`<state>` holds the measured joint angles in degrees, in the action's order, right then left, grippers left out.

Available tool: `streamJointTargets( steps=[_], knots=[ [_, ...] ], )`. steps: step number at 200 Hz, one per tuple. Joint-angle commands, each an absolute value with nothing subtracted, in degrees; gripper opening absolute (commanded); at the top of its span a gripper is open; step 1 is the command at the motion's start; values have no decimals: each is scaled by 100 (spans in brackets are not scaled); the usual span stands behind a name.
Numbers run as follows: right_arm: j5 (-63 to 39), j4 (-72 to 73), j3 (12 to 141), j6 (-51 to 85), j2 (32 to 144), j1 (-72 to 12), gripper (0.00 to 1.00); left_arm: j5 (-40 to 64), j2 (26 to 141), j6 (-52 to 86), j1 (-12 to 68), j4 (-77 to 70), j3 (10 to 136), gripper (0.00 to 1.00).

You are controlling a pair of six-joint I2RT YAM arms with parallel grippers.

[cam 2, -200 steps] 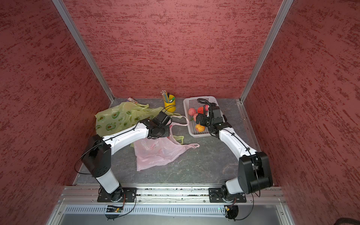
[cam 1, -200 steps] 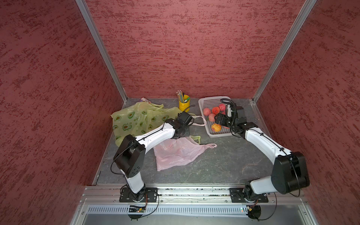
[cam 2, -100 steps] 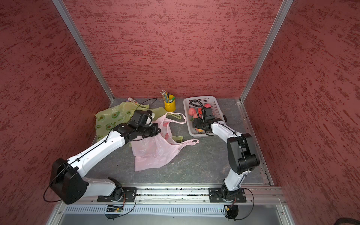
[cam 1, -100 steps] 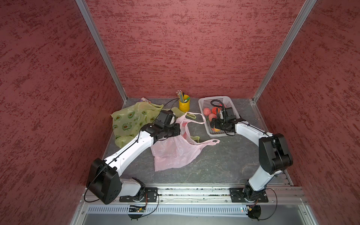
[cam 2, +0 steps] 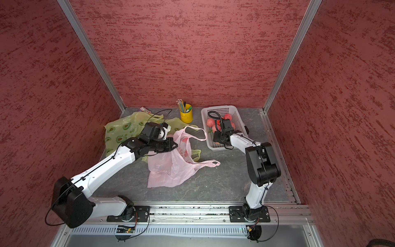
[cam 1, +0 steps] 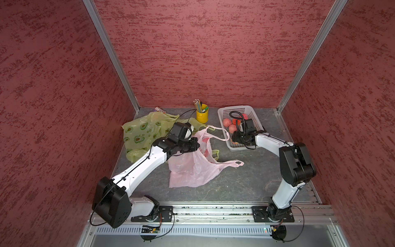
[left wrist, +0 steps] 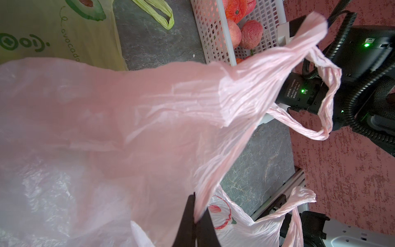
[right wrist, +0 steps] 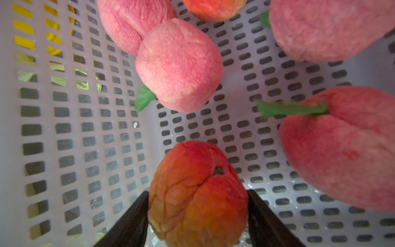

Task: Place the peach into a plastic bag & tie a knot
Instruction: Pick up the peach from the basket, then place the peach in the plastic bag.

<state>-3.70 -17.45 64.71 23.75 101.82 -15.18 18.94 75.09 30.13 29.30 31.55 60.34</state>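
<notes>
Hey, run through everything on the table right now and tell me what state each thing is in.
pink bag, one edge lifted, rest lying slack.
left gripper, shut on pink bag.
right gripper, closing on both sides of orange peach.
orange peach, inside white basket.
white basket, upright, holding several peaches.
avocado bag, lying crumpled.
yellow cup, upright, holding pencils.

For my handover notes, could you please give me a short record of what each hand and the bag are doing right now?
left hand: shut on pink bag edge, holding it up
right hand: in basket, closing on sides of orange-red peach
other peaches: loose in basket
peach bagged: not yet
</notes>
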Motion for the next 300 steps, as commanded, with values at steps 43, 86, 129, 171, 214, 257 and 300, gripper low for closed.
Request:
streamJointTargets(
  steps=[43, 86, 129, 171, 214, 257, 300],
  knots=[
    [-165, -1958, 6508, 2491, 8470, -1427, 48, 2333, 7441, 2984, 2731, 3030, 6345, 0],
    [-1236, -1823, 6617, 2562, 6917, -1424, 38, 2520, 7579, 3023, 2698, 3033, 6579, 0],
    [-2964, -1341, 6902, 2584, 6403, -2278, 34, 2768, 7749, 3263, 2681, 2838, 6746, 0],
    [-3292, -1610, 7110, 2478, 6959, -3198, 33, 2962, 7771, 3519, 2689, 2531, 6812, 0],
    [-2890, -1802, 6803, 2601, 7563, -3277, 31, 3035, 7604, 3745, 2696, 2249, 6764, 0],
    [-2497, -2202, 7004, 2598, 8082, -3278, 34, 3280, 7732, 3870, 2689, 1847, 6779, 0],
    [-2378, -2419, 7137, 2720, 8297, -3278, 54, 3526, 7881, 4078, 2689, 1331, 6694, 0]
  ],
)
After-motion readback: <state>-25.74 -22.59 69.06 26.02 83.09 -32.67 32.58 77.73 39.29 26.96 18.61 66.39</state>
